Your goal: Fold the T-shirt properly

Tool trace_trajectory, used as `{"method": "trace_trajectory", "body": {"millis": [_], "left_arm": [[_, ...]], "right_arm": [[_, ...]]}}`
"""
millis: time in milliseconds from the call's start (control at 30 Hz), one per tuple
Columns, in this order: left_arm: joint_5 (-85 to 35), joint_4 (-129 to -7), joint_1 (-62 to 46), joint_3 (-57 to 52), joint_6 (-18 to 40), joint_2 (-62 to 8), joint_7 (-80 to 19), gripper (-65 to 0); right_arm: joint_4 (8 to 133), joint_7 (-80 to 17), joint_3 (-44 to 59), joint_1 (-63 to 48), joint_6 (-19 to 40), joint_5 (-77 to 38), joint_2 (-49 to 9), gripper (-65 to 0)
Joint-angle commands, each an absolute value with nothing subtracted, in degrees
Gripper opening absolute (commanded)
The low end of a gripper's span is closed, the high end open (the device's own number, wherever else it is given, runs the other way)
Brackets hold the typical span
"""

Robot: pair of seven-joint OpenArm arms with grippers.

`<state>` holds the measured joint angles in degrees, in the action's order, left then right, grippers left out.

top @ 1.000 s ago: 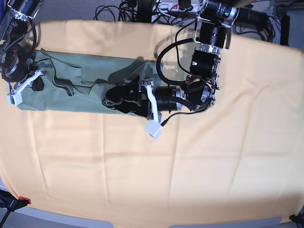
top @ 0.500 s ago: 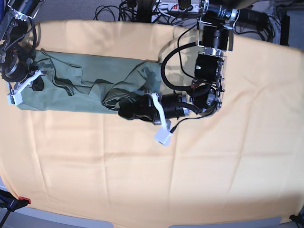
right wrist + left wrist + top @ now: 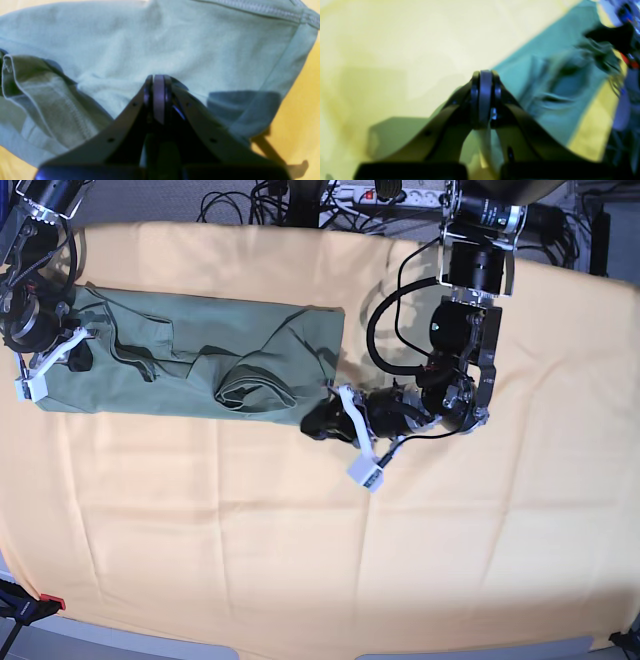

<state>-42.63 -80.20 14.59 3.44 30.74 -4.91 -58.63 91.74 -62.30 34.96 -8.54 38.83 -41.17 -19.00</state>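
The sage-green T-shirt (image 3: 160, 385) lies as a long, wrinkled strip across the back left of the orange-yellow cloth, with a bunched fold near its middle. My left gripper (image 3: 318, 423) sits at the strip's lower right corner. In the blurred left wrist view it (image 3: 483, 95) is shut, with the T-shirt (image 3: 545, 75) stretching away behind. My right gripper (image 3: 80, 357) rests on the strip's left end. The right wrist view shows this gripper (image 3: 158, 95) shut on the T-shirt (image 3: 175, 45), with creases gathering at its tip.
The orange-yellow cloth (image 3: 400, 560) covers the whole table. Cables and a power strip (image 3: 360, 194) run behind the back edge. A black and red clamp (image 3: 30, 604) holds the front left corner. The left arm's camera mount (image 3: 368, 472) hangs low over the cloth.
My left gripper has moved right from the middle of the T-shirt to its lower right corner and shut. The right arm has stayed still.
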Motion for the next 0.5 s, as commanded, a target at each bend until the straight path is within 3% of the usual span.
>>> {"method": "trace_trajectory", "body": {"millis": [0,233,467], "left_arm": [[-46.52,-81.28,15.86,3.99,32.71,-4.78,-59.51,-65.0],[-65.98,-81.28,15.92,12.67,39.72,-4.75,-73.52,-65.0],[-78.11,-81.28,16.03,14.37,40.00,-4.75,-76.36,-65.0]], "right_arm": [[92.51,-61.47,35.22,-7.90,39.09,-42.17,-20.01,-65.0],[92.51,-61.47,35.22,-7.88,39.09,-42.15,-20.01,-65.0],[92.51,-61.49,35.22,-7.90,39.09,-42.15,-20.01,-65.0]]}}
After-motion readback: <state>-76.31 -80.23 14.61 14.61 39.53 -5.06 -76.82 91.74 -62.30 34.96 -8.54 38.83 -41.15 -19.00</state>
